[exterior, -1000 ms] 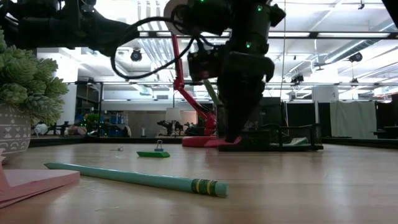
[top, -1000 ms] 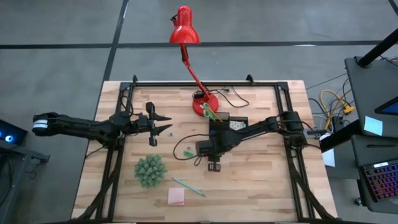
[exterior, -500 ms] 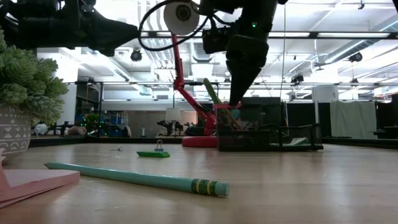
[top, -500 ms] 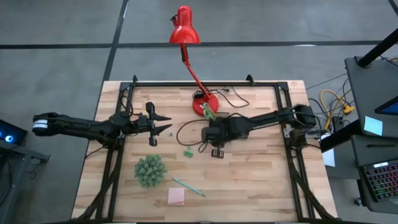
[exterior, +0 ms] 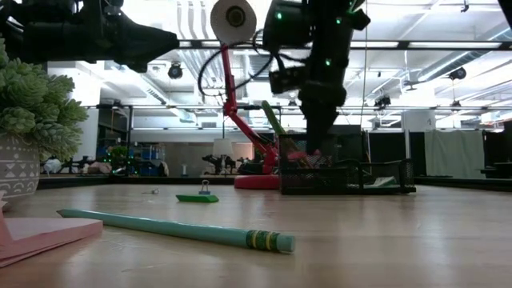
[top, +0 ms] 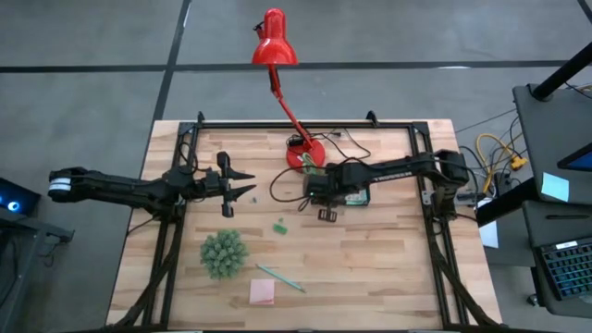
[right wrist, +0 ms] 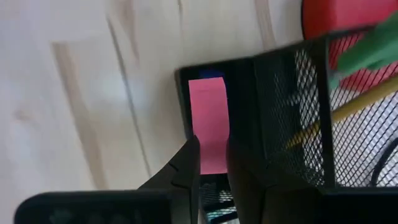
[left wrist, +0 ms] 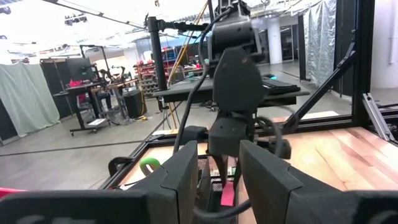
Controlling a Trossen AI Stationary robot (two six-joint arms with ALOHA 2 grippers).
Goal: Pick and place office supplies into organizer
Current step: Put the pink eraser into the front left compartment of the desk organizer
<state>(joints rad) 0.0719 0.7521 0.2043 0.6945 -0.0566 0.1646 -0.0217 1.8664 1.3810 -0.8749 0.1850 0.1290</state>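
Pale wood tabletop (top: 388,268), taken from front edge to back: nearest, pink sticky-note pad (top: 262,292) lying flat; just behind it, teal pencil (top: 280,277) at a slant; to the robot's left of those, potted green succulent (top: 223,252); further in, small green piece (top: 279,226) alone on bare wood.

Compared with a second ago: right gripper (top: 326,215) no longer low over mid-table beside the green piece, but drawn back and raised to the front wall of the organizer (exterior: 320,180); pad, pencil, succulent and green piece where they were; left arm unmoved.

Right gripper's jaws nearly together, pinching a flat red-pink piece (right wrist: 208,124) by its lower edge. Hangs, in the right wrist view, over a black-rimmed compartment just beside the organizer's mesh wall. Same piece visible under that gripper in the left wrist view.

Already standing tilted in the organizer: green-handled scissors (exterior: 274,122) and wooden pencil (right wrist: 323,121).

Left gripper (top: 248,183) hovering over the table's left half, well apart from the organizer, jaws spread and empty.

Farthest back, just behind the organizer, red lamp (top: 305,154)
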